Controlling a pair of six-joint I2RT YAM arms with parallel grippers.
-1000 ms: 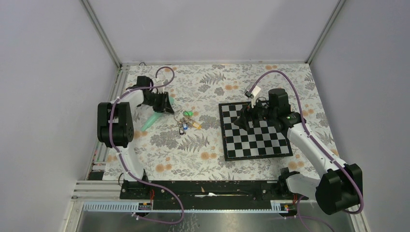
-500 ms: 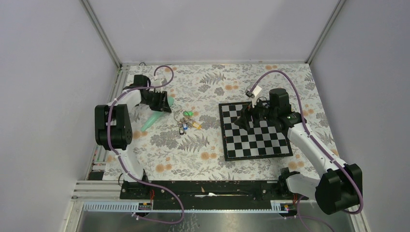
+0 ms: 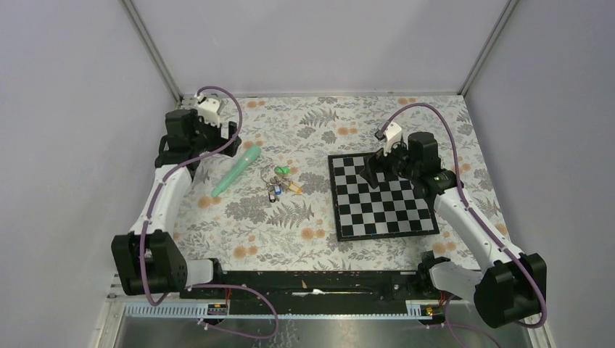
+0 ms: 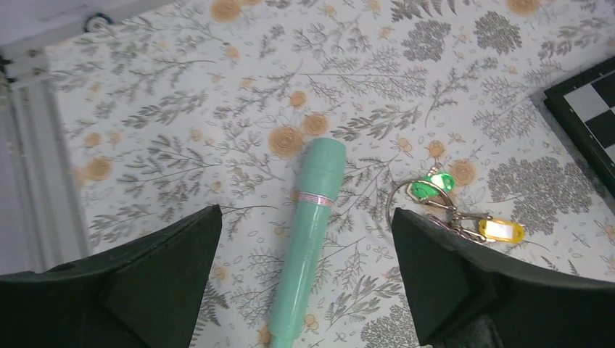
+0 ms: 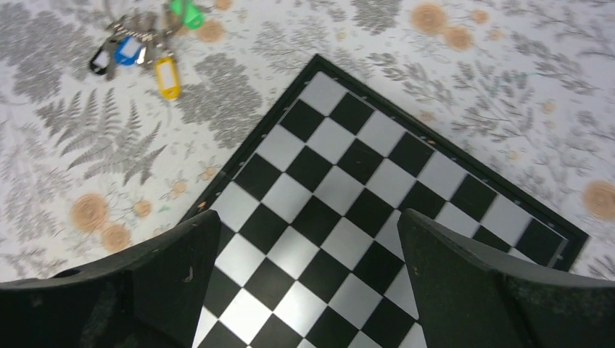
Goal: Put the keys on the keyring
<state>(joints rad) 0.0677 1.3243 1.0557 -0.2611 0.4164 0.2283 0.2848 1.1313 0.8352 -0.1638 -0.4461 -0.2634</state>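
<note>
Several keys, tagged green, black, blue and yellow, bunched with the keyring (image 3: 278,183) mid-frame overhead, between teal stick (image 4: 312,210) and chessboard (image 5: 341,210). Left gripper (image 4: 303,221), right gripper (image 5: 308,221): both agape, empty. I'd pin the ring first, then thread.

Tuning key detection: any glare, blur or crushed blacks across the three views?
Top external: soft even light, faint shadows; the key bunch is small but its coloured tags can be told apart; mild sheen on the chessboard. Left wrist: sharp on the teal stick and green key; left fingers read near black. Right wrist: motion-blurred at the keys and towards the edges, no glare; right fingers equally dark.
</note>
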